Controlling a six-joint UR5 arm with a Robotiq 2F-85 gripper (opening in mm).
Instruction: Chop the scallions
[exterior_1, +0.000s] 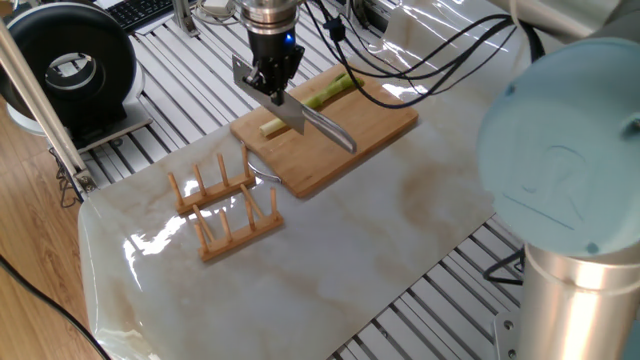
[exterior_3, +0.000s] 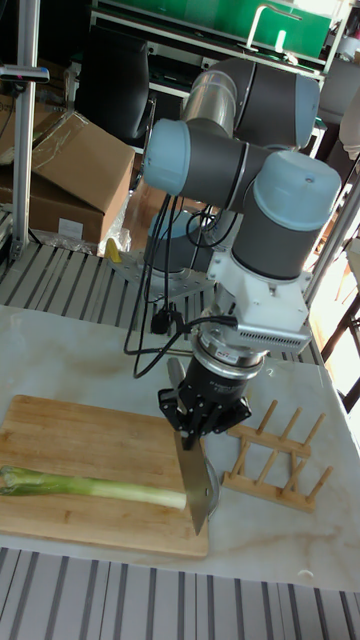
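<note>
A bamboo cutting board (exterior_1: 375, 128) (exterior_3: 90, 435) lies on the marble-patterned table. On it rests the scallions' long pale-green stalk (exterior_1: 330, 90) (exterior_3: 90, 487), its white end near the board's left corner. My gripper (exterior_1: 272, 80) (exterior_3: 205, 418) is shut on the top of a silver knife's blade. It holds the blade above the board, crossing the whitish end of the stalk. In the tall fixed view the stalk is whole.
A wooden slotted rack (exterior_1: 225, 205) (exterior_3: 275, 455) stands just off the board's near-left side. A black round device (exterior_1: 70, 65) and a keyboard (exterior_1: 140, 10) sit at the back left. Cables (exterior_1: 420, 60) hang behind the board. The arm's bulky elbow (exterior_1: 565, 170) fills the right foreground.
</note>
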